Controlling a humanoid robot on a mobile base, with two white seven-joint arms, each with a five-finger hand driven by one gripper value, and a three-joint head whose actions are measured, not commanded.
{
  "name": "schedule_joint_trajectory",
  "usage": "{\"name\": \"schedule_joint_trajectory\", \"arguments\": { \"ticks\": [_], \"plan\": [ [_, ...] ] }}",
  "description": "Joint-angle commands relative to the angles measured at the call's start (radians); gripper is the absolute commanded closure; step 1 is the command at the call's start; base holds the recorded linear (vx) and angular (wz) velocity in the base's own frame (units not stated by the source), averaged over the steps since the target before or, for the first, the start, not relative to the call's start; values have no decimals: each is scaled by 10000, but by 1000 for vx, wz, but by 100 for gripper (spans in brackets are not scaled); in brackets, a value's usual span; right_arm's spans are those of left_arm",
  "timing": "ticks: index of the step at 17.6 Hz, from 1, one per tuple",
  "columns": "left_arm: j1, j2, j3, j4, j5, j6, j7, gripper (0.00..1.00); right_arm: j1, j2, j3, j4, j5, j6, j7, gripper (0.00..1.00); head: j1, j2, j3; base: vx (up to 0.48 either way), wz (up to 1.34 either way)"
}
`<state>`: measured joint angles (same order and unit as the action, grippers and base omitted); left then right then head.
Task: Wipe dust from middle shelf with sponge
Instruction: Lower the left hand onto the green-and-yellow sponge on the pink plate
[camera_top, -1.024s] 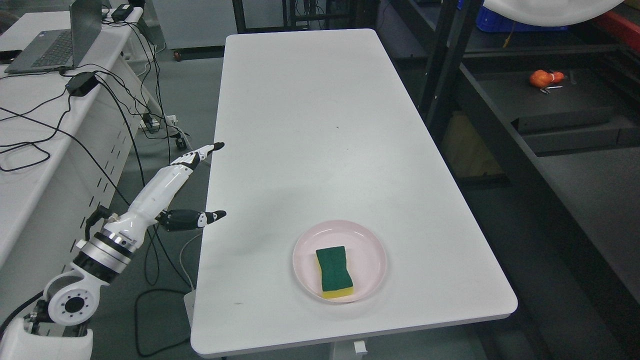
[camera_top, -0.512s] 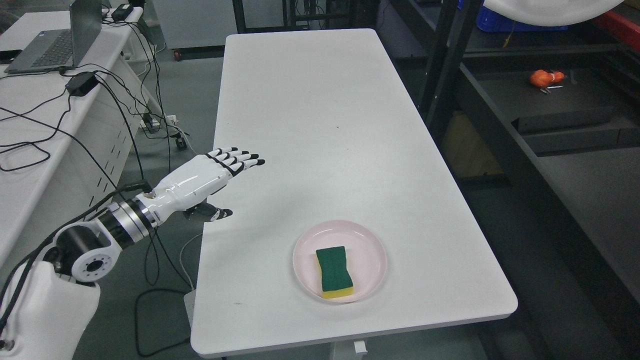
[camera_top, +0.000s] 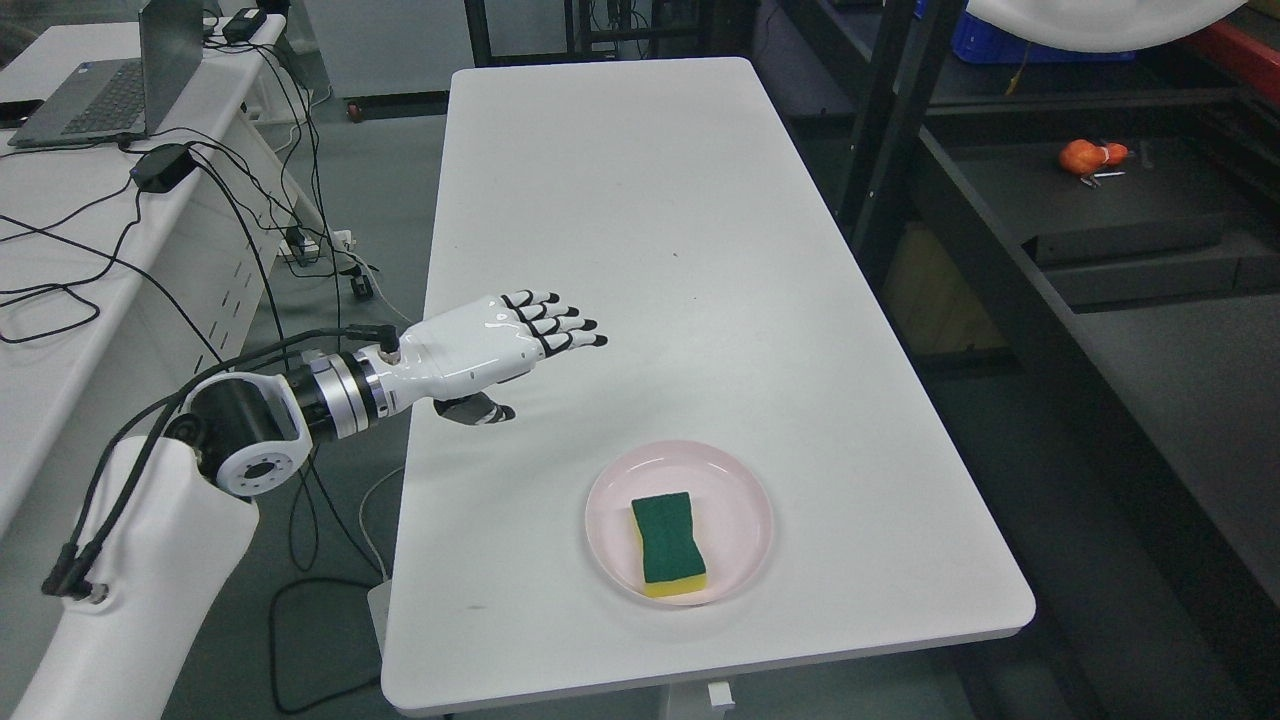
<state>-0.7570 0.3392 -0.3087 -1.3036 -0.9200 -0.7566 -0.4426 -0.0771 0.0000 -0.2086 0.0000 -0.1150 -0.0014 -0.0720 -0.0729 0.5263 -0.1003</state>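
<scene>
sponge (camera_top: 668, 545) in plate (camera_top: 745, 500), on table (camera_top: 640, 250), hand (camera_top: 500, 345) left

A long white rectangular table (camera_top: 640, 250) with rounded corners fills the middle of the view. A round pale pink plate (camera_top: 745, 490) sits on it toward 5 o'clock, near the front edge. At 10 o'clock stands a second white desk (camera_top: 60, 330) with a perforated side panel; a grey open laptop (camera_top: 120, 80) rests at its far end near 11 o'clock, and a small black power adapter (camera_top: 160, 166) lies beside it among tangled black cables (camera_top: 250, 220) that trail down to the grey floor. At 2 o'clock, a small orange object (camera_top: 1090, 155) lies on a dark surface of the black metal rack (camera_top: 890, 130).
</scene>
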Motion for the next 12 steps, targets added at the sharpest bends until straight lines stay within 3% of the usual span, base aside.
{"name": "schedule_joint_trajectory", "arguments": {
  "ticks": [1,6,12],
  "plan": [
    [-330,-1134,-1561,749,-111,-288,-589,1,4,-175,0,-174,0,735,-1,0,0,0,0,0,0],
    [-391,-2086,-1638,764,-141,-288,-621,1,-12,-175,0,-174,0,735,-1,0,0,0,0,0,0],
    [-346,-2701,-2342,964,-157,-288,-637,1,-12,-175,0,-174,0,735,-1,0,0,0,0,0,0]
  ]
}}
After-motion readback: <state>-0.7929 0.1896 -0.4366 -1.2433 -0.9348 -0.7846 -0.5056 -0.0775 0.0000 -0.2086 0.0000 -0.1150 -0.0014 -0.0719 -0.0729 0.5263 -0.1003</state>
